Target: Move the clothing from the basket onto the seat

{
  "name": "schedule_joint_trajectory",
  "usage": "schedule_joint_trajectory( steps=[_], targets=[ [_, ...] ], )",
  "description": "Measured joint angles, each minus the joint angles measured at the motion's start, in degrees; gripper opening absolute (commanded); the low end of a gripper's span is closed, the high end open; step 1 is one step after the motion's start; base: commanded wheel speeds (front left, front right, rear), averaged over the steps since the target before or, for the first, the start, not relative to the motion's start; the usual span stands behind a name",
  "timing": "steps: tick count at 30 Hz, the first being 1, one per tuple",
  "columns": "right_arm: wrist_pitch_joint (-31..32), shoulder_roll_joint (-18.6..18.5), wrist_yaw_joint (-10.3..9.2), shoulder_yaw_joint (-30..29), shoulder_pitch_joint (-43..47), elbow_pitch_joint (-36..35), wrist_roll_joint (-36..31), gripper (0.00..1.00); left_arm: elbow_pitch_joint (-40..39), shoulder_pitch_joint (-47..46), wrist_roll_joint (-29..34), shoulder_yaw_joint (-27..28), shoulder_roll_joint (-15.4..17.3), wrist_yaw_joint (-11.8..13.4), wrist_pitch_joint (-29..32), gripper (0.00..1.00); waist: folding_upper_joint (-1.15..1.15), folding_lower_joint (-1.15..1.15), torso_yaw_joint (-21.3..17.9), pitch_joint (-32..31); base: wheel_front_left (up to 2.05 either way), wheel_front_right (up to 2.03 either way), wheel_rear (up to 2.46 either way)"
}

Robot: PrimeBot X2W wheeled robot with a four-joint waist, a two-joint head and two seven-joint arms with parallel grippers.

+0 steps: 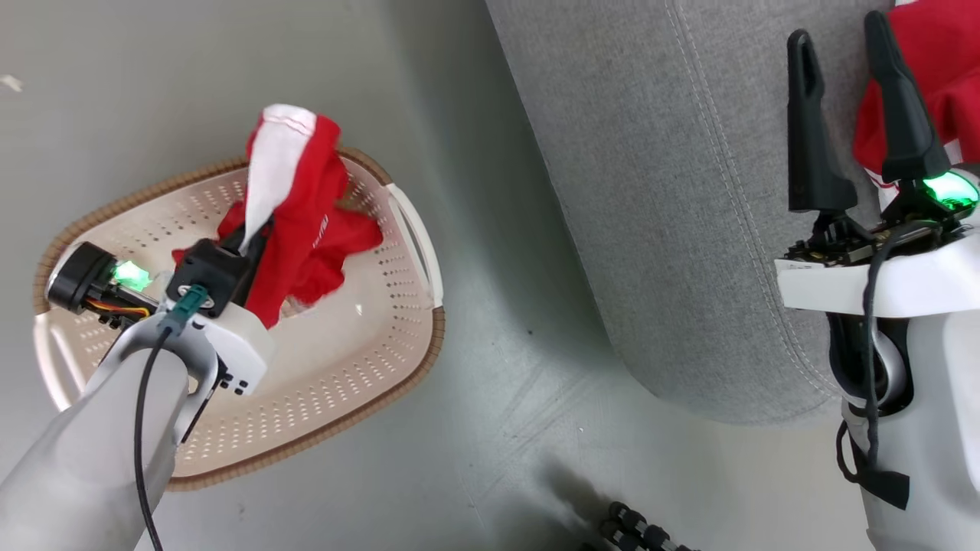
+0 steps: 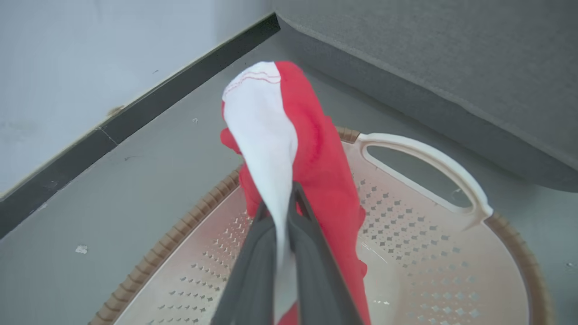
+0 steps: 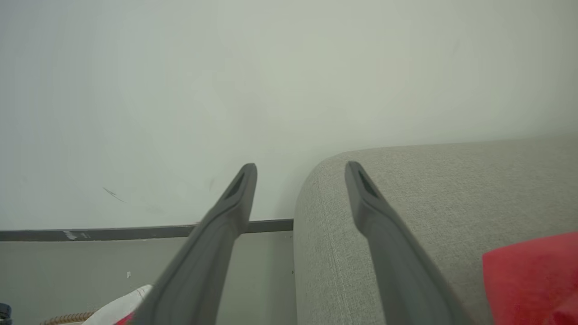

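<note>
In the head view, you're looking down at a grey floor (image 1: 475,428). The basket (image 1: 367,360) is sitting on it at 9 o'clock. The grey sofa (image 1: 658,191) is filling 1 to 3 o'clock, with bare floor between the two. Your left claw (image 1: 246,241) is gripping a red-and-white garment (image 1: 306,214) over the basket, its fingers clamped tight on the cloth. Your right claw (image 1: 838,30) is standing wide open and holding nothing, over the sofa and just beside a second red garment (image 1: 942,69) lying on the cushion at 2 o'clock. A dark ribbed object (image 1: 635,528) is poking in at 6 o'clock.

In the left wrist view, you're getting the room's edge: a pale wall (image 2: 90,54) and dark baseboard (image 2: 135,117) at 10 o'clock, and the basket's white handle (image 2: 429,167) at 3 o'clock.

In the right wrist view, the spread fingers are framing the sofa's rounded corner, and the second red garment is showing at 4 o'clock.
</note>
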Motion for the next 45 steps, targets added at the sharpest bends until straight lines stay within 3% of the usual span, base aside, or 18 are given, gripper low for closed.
schedule_joint_trajectory(
  steps=[11,28,45],
  targets=[
    [0.0,-0.11,0.0,1.54,-0.05,4.12,-4.66,1.0,-8.32,4.5,-5.34,7.83,0.31,5.27,-1.85,0.0,0.0,0.0,4.01,-5.48,0.0,0.0,0.0],
    [0.0,-0.33,0.01,1.66,4.39,10.15,-9.36,1.0,-21.49,16.8,-8.82,19.01,0.19,11.21,-2.16,0.0,0.0,0.0,11.54,-16.84,0.0,0.0,0.0],
    [0.0,-0.34,0.0,1.88,15.12,13.6,-9.46,1.0,-25.22,28.43,-8.82,22.02,-1.81,12.29,-2.16,0.0,0.0,0.0,17.29,-28.7,0.0,0.0,0.0]
  ],
)
